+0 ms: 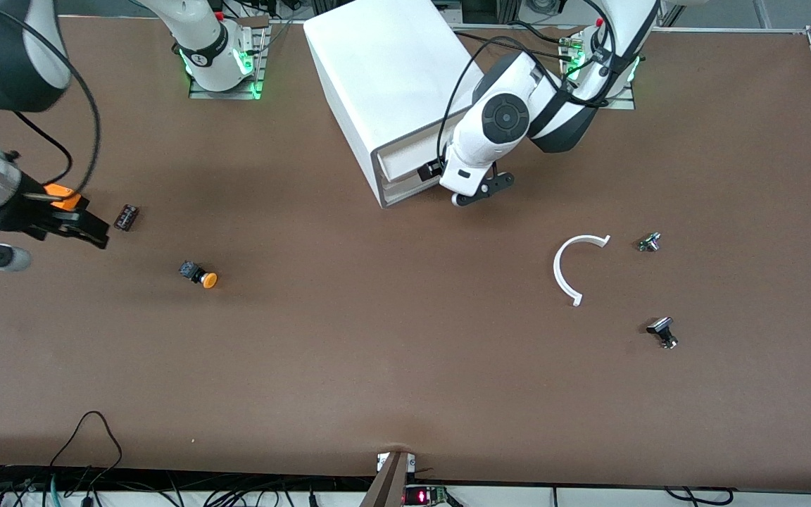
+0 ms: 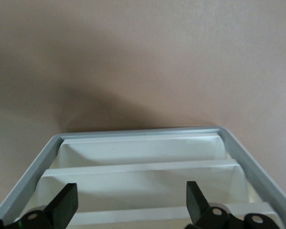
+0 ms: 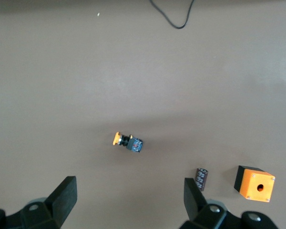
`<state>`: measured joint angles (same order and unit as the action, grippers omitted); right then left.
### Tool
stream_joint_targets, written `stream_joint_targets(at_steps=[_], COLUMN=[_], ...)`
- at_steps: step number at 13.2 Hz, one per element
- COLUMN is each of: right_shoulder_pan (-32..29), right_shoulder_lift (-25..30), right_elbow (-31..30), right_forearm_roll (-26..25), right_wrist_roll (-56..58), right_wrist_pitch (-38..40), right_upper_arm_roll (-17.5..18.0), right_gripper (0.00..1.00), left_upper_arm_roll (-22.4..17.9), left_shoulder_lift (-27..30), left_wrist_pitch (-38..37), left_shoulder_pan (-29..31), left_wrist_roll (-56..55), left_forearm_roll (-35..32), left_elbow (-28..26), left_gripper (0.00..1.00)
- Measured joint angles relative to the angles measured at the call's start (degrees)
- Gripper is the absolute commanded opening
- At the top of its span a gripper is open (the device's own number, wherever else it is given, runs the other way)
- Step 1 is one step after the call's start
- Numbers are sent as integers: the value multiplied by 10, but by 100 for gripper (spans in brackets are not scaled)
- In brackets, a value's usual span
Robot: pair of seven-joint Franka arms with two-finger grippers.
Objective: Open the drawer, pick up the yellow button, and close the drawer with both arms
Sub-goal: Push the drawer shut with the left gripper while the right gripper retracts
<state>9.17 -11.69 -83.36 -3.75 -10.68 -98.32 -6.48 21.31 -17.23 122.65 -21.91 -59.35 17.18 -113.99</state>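
Lowest in the front view among the loose parts sits a small black-and-silver part (image 1: 662,332), toward the left arm's end of the brown desk (image 1: 391,366). Farther from the camera lie a white curved plastic strip (image 1: 573,268) and a second small silver part (image 1: 649,242).

The tiny push button with a round orange cap and short black body (image 1: 199,274) is not in the drawer. It lies on its side on the desk, toward the right arm's end. Its long axis runs flat along the desk, with the orange cap pointing toward the left arm's end and a bit toward the front camera, and the black body pointing back toward the right hand.

The right hand (image 1: 74,224) hangs over the desk near a small dark cylinder (image 1: 126,217) and an orange box with a hole (image 3: 254,183). Its fingers (image 3: 62,198) are spread wide and hold nothing.

The left hand (image 1: 479,190) is at the front of the big white box-shaped cabinet (image 1: 391,91), over its top white tray drawer (image 2: 143,164). Its fingers (image 2: 64,202) are wide too and hold nothing.

The step now looks like closing the drawer. To do it well, the left hand should press flat on the middle of the drawer front and push straight in, slowly, so the cabinet does not slide or turn.
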Motion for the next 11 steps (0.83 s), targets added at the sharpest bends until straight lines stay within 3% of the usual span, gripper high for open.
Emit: stream_joint_targets(at_steps=[11], right_shoulder_pan=[-55], right_shoulder_lift=[78], right_elbow=[-79], right_forearm_roll=[0], right_wrist_roll=[28], right_wrist_pitch=[-1], right_upper_arm_roll=[12], right_gripper=[99], left_upper_arm_roll=[29], left_shoulder_lift=[6], left_wrist_pitch=[2], left_shoulder_pan=[2], left_wrist_roll=[0], left_forearm_roll=[0], left_elbow=[-19], left_gripper=[100])
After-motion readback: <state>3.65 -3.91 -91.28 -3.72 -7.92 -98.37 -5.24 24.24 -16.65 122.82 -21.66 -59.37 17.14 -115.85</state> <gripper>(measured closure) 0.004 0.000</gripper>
